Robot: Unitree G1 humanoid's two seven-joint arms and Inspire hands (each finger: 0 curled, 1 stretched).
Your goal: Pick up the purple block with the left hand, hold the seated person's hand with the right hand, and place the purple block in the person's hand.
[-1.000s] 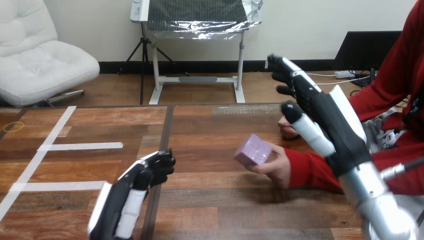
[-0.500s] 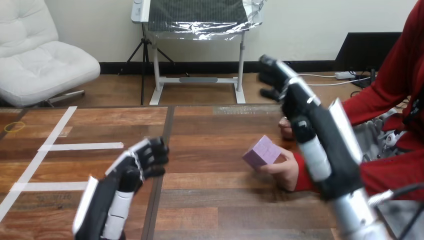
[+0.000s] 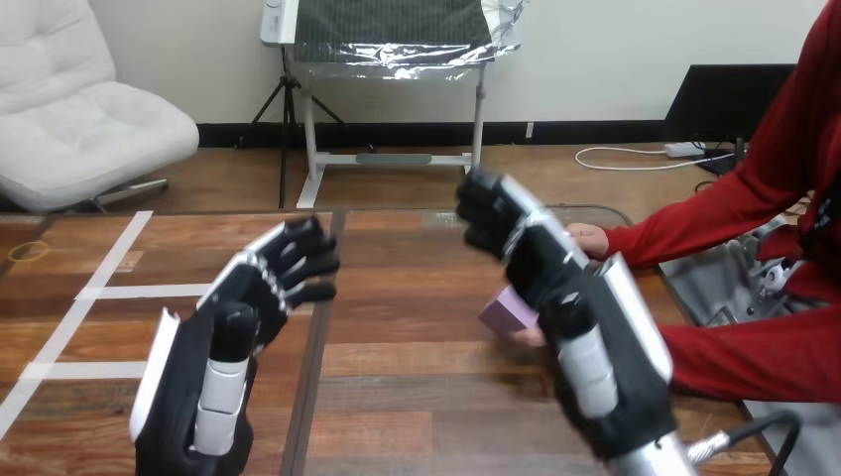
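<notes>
The purple block [image 3: 506,310] sits low at the middle right of the counter [image 3: 417,397], most of it hidden behind my right hand [image 3: 595,337]. A patch of the person's nearer hand [image 3: 532,338] shows just under the block and touching it, so I judge that the block rests in that hand, though I cannot see the grip itself. My right hand is raised between me and the block with its back toward me. Its fingers are loosely spread and closed on nothing, and I cannot tell whether it touches the person. My left hand [image 3: 223,332] hangs above the counter's left half, well apart from the block, fingers relaxed and empty.

With the block off my hand and with the person, I take the delivery as made and the step in hand as getting clear. To do that well I would lift the right hand up and back toward me rather than sweep it sideways, since a sideways pass could clip the block or the person's fingers. The left hand can simply lower where it is.

The person's farther hand [image 3: 588,238] lies flat near the counter's back edge, out of my path. The planked wood is bare apart from white tape strips [image 3: 159,291] at the left, so there is free space on my side for both arms to come down
</notes>
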